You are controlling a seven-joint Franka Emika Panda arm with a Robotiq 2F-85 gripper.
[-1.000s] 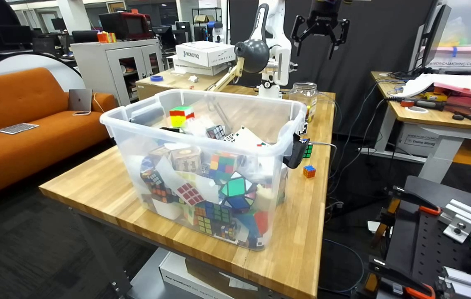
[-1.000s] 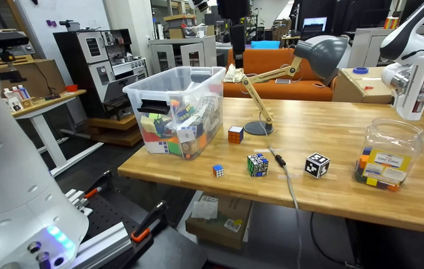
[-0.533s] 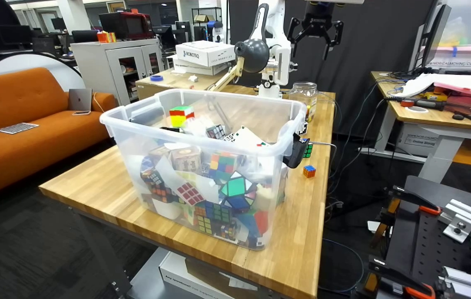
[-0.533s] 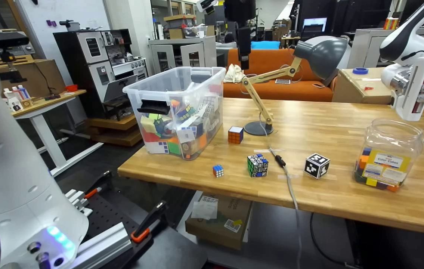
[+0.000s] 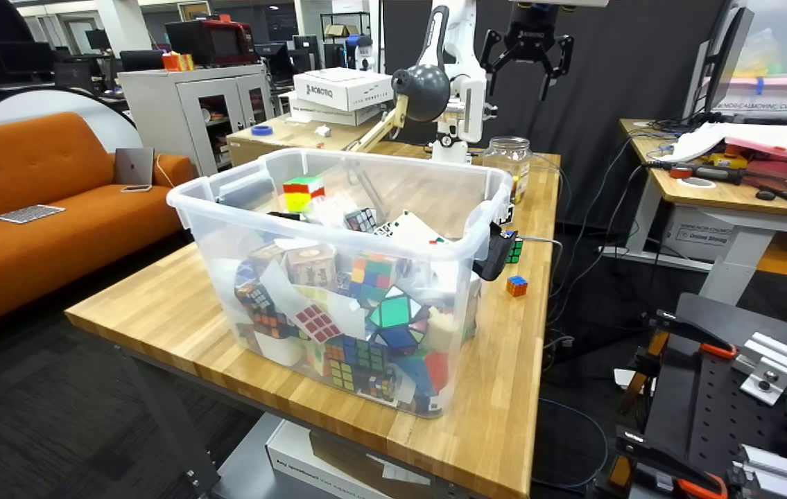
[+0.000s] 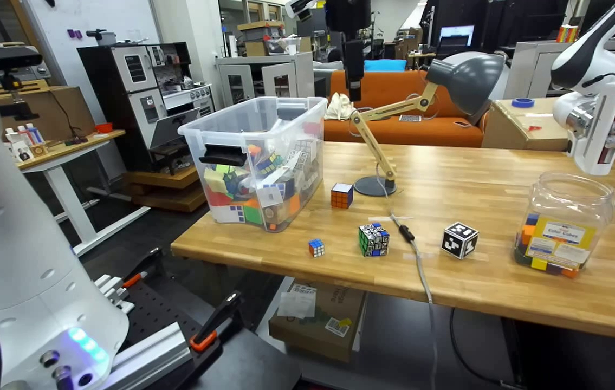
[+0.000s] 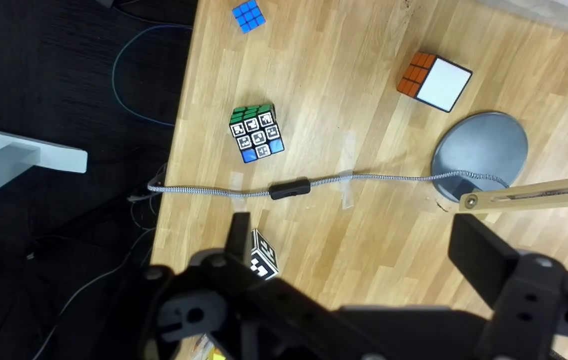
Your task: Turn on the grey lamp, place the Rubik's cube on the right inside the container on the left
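Below and left of the gripper (image 5: pixel 518 95), in an exterior view: container (image 6: pixel 209 135), crowded; its high wall must be cleared. Lower, on the table (image 6: pixel 448 179): small Rubik's cube (image 6: pixel 316 247), not yet collected. At the gripper: jaws spread apart, nothing gripped. Below right: cord switch (image 6: pixel 406 233), apparently still to be pressed. Right: grey lamp (image 6: pixel 467 81), glow unconfirmed, its wooden arm judged an obstacle. Farther right: jar (image 6: pixel 562 238).

Translucent plastic container (image 5: pixel 324 233), wooden table (image 6: pixel 480 184)
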